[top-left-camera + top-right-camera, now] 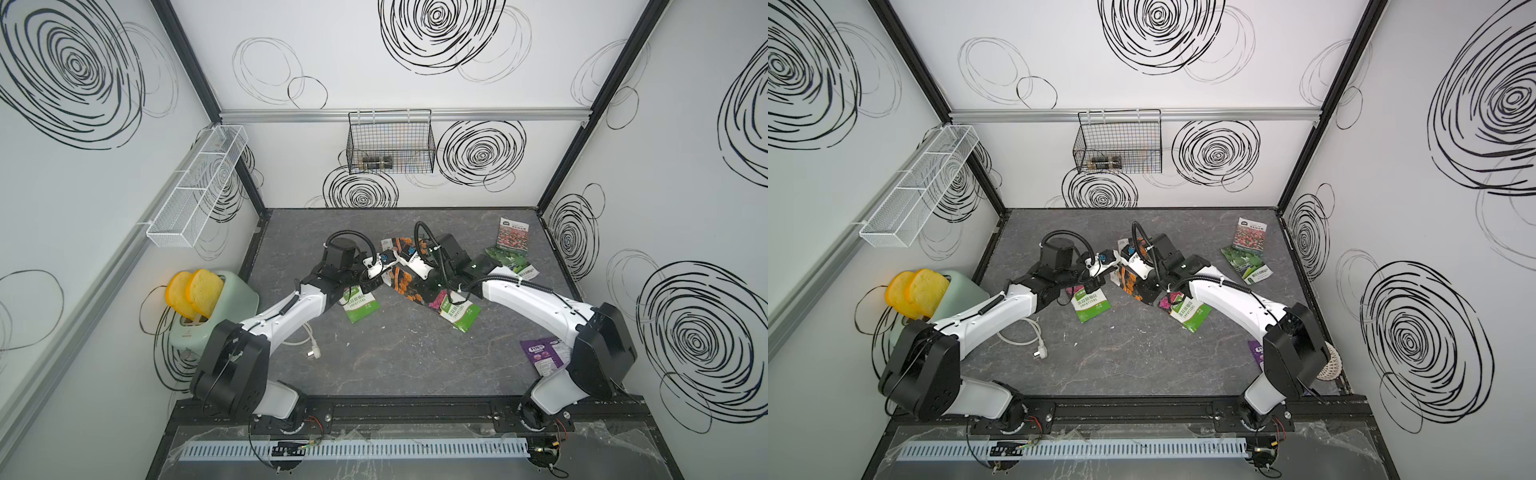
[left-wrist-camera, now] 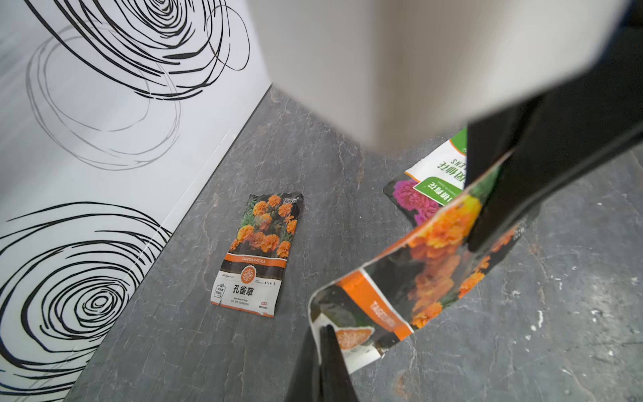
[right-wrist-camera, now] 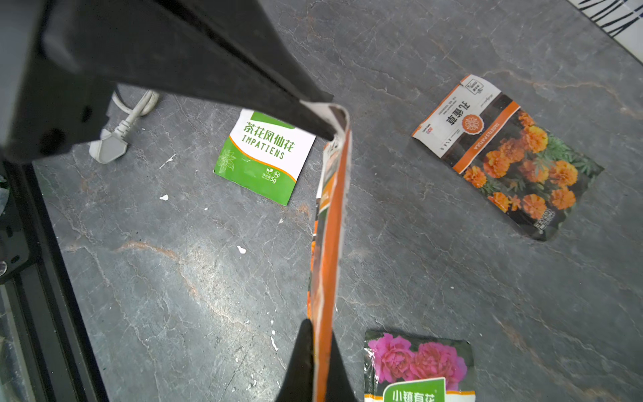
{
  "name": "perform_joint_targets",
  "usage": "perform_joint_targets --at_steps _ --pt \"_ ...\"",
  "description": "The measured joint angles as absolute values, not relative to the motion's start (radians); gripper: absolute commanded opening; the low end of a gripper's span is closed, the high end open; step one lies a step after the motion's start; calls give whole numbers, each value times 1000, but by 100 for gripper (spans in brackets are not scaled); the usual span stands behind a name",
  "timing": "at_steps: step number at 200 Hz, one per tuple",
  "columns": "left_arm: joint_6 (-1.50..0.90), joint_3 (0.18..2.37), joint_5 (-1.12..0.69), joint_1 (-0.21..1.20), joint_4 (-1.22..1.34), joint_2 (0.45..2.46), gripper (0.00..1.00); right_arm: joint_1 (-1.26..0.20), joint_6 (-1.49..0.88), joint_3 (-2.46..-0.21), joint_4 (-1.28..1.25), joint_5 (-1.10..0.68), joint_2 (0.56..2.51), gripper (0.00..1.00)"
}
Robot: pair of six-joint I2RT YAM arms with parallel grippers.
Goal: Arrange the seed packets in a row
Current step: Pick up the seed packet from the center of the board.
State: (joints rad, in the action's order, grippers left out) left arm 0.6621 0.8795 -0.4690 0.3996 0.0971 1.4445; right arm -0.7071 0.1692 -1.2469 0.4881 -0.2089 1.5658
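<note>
i read this as a hand-over in mid-air. the left gripper (image 2: 322,348) is pressed together on the white bottom end of one orange marigold packet (image 2: 428,264). the right gripper (image 3: 318,336) is pinching the same packet at its opposite, flowered end. so the packet hangs bowed between the two arms, clear of the grey table (image 1: 395,374).

the second marigold packet (image 2: 261,250) lies flat on the table toward the back wall. two green-white impatiens packets lie nearer the front, one (image 1: 360,306) partly under the left arm and one (image 1: 459,316) partly under the right arm. the red flower-field packet (image 1: 512,236) and the green-fruit packet (image 1: 514,262) sit off to the right, close together and seemingly touching.

nothing forms a row yet, so i judge the task barely begun. next, i think one pair of jaws must let go before either arm travels, or the foil could buckle or tear. whichever arm keeps it then has to lay it flat beside a neighbour, edges parallel. the purple snack pouch (image 1: 544,353) is no part of the row.
</note>
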Motion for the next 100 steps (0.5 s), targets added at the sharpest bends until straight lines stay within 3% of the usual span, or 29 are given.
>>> perform_joint_targets --at_steps 17,25,37,46,100 --pt "646 875 -456 403 96 1436 0 -701 161 -1247 487 -210 1566 1" --pt "635 875 -451 403 94 1431 0 -696 153 -1247 485 -210 1566 16" --pt "611 876 -453 402 87 1427 0 -685 135 -1247 476 -216 1565 49" --pt "579 877 -460 398 74 1426 0 -669 115 -1247 451 -226 1564 59" --pt "281 883 -558 227 47 1415 0 -435 -100 -1176 169 -376 1497 78"
